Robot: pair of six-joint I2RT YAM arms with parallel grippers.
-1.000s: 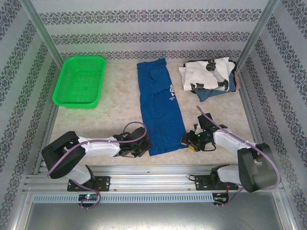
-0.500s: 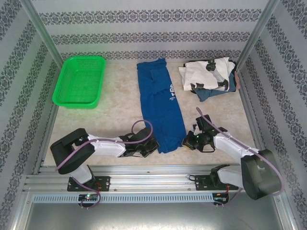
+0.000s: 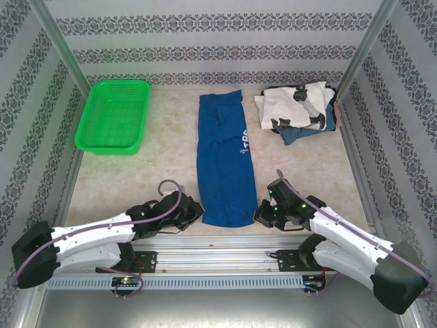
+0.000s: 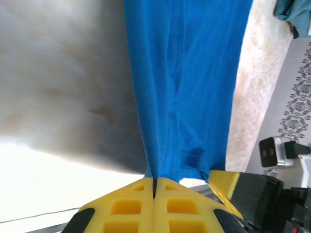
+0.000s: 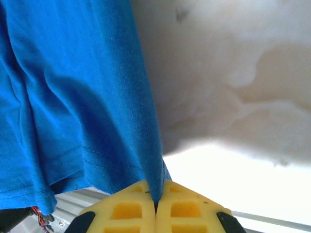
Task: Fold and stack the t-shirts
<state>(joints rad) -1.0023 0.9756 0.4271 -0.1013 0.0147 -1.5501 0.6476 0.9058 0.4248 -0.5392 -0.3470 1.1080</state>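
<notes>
Pinching now: left end effector [image 4: 154,183] and right end effector [image 5: 156,203] have just closed on the near hem corners of the blue t-shirt [image 3: 224,164]. It is pulled straighter, mid-counter [image 3: 171,157]. Looks ready for the fold.

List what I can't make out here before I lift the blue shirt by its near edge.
- Top view: the lettering on the blue t-shirt is cut off by its fold, so it is unreadable.
- Top view: the white t-shirt covers the bluish-grey t-shirts, hiding their count.
- Wrist views: the left gripper and right gripper are shut on the blue t-shirt; the closed jaws hide how many layers they pinch.
</notes>
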